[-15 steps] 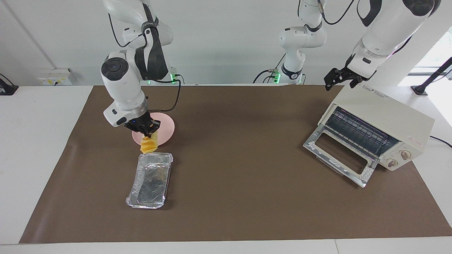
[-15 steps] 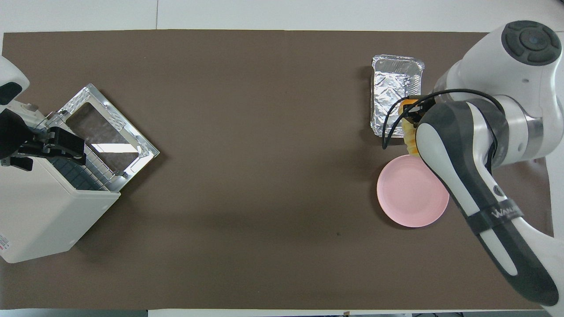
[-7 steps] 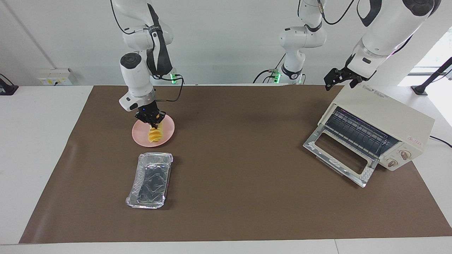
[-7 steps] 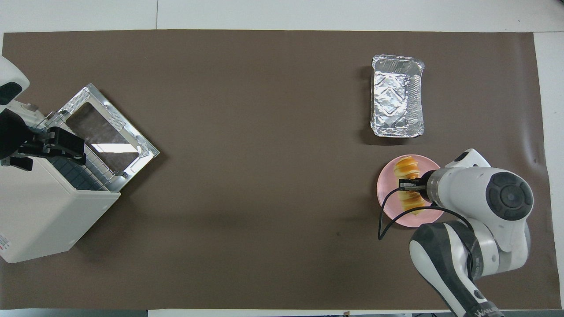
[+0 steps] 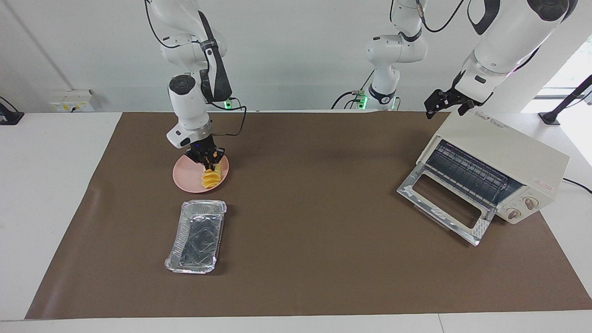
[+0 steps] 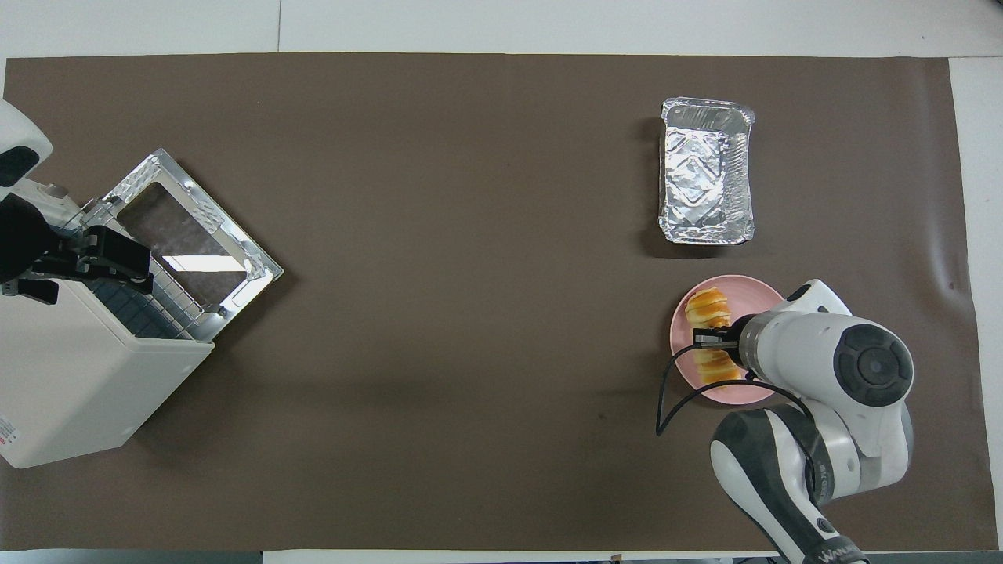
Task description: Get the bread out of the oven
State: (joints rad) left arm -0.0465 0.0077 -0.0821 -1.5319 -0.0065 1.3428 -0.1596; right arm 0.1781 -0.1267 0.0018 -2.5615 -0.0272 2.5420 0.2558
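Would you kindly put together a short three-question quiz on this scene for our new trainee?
1. True or false: the oven door is shut.
2. The bread lies on: A) the foil tray, B) the pink plate, C) the oven rack.
3. Which claw is at the bread?

Key: 1 false, the door hangs open. 2 B. 3 The right claw; the left claw waits over the oven.

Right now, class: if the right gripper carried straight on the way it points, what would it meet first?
The right gripper points down at the bread on the plate, so it would meet the bread first, then the plate; contact is unclear.
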